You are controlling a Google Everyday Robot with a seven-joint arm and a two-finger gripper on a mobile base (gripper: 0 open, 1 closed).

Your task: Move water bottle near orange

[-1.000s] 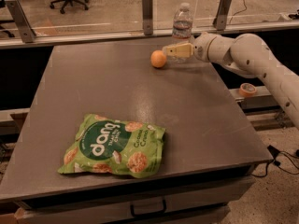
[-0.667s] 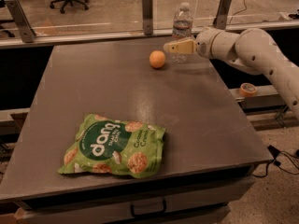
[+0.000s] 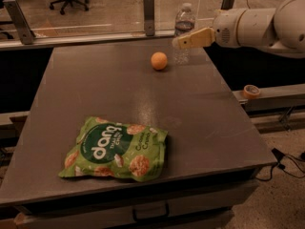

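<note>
From where I stand, the water bottle [image 3: 184, 24] is upright at the far edge of the dark table [image 3: 214, 128], at about one o'clock on the tabletop. The orange [image 3: 159, 61] sits just beside it, a little nearer to me, with the bottle at roughly two o'clock from the fruit. The two are close but not touching.

The gripper [image 3: 182, 41] reaches in from the right at three o'clock and crosses in front of the bottle's lower half. I cannot tell whether its jaws are spread or pressed together, but they are not pinching the bottle.

By my reckoning the main work looks done, since the bottle already stands near the orange. What seems left is to draw the arm back without tipping the tall, slim bottle or nudging the orange into a roll.

A green snack bag [image 3: 116, 149] lies flat at seven o'clock, well apart from both. A roll of tape [image 3: 251, 91] rests on the ledge off the table's right side. Neither blocks the way out.
</note>
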